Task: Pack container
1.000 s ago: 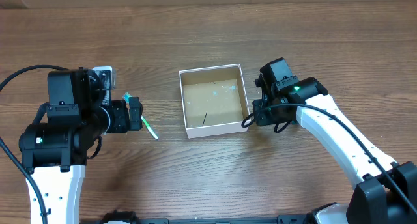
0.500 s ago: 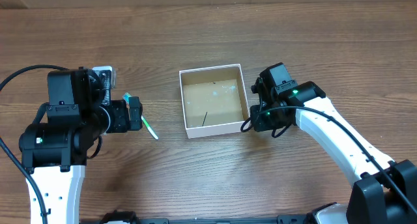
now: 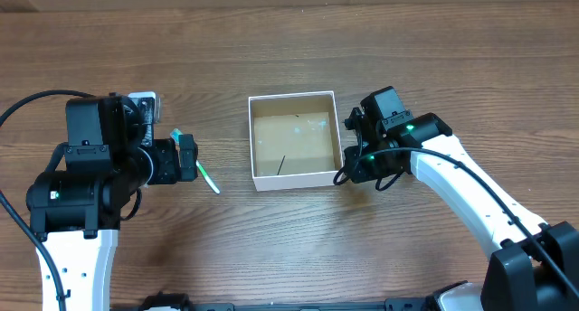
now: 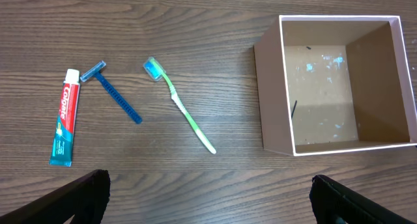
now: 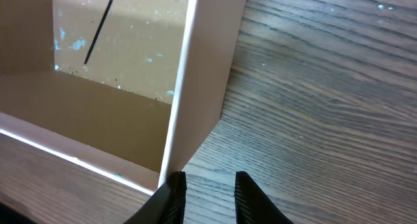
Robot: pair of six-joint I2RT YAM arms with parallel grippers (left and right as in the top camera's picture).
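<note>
At mid-table the container (image 3: 308,144) sits open-topped, with the right gripper (image 5: 207,188) at its right wall.
The right jaws stand narrowly parted just outside a corner of that wall; one finger (image 5: 172,188) seems to touch it, though contact is unclear. The left gripper (image 4: 208,185) hangs wide apart, holding nothing. Its wrist view shows a toothbrush (image 4: 179,110), razor (image 4: 112,94) and toothpaste tube (image 4: 64,116) lying left of the box; overhead, the arm hides all but the toothbrush.
</note>
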